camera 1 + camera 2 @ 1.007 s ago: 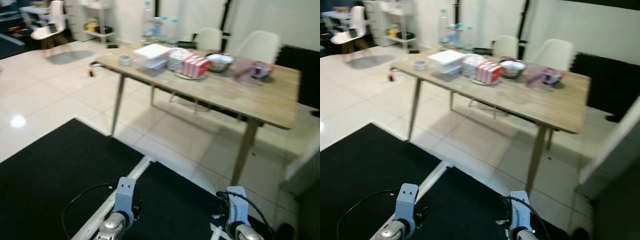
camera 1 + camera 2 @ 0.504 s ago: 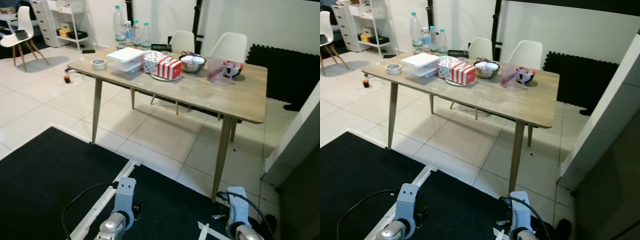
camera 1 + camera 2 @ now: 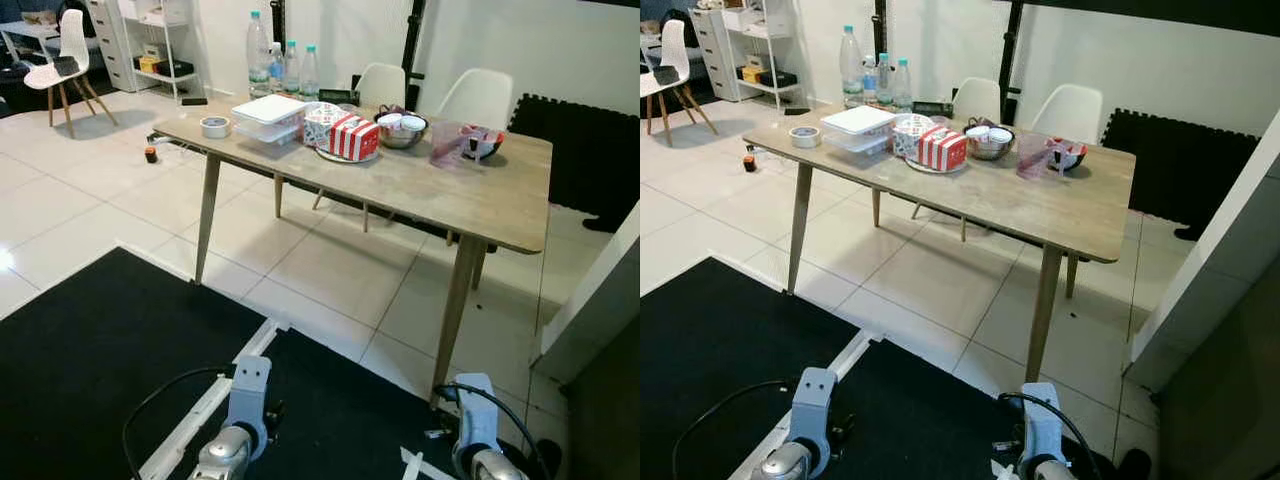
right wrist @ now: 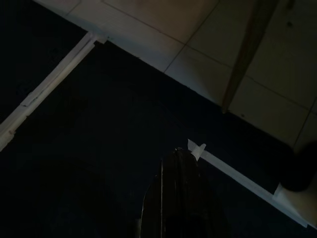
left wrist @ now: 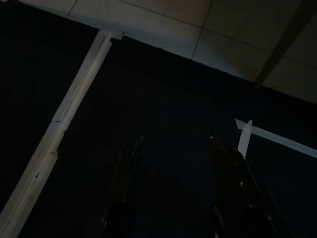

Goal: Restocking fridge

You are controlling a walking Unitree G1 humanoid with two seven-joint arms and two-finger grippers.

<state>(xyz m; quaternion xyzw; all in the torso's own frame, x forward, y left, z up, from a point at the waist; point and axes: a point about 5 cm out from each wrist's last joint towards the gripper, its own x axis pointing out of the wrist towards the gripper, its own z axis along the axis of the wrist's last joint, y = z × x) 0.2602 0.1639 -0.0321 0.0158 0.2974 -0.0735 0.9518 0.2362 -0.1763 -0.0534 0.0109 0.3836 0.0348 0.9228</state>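
Note:
A wooden table stands ahead on the tiled floor. On it are four water bottles, stacked white lidded containers, a red and white striped box, a metal bowl, a roll of tape and a clear cup. Both arms hang low over a black mat. In the left wrist view my left gripper is open above the mat, holding nothing. In the right wrist view my right gripper is shut, with its fingers pressed together and nothing between them.
White chairs stand behind the table, and another chair and a shelf unit are at the far left. A white panel and a dark grey surface rise close on the right. White tape lines cross the mat.
The camera has turned and steadied: a second ago the picture was blurred, and the table now sits slightly further right than half a second ago. Both arms hang as before.

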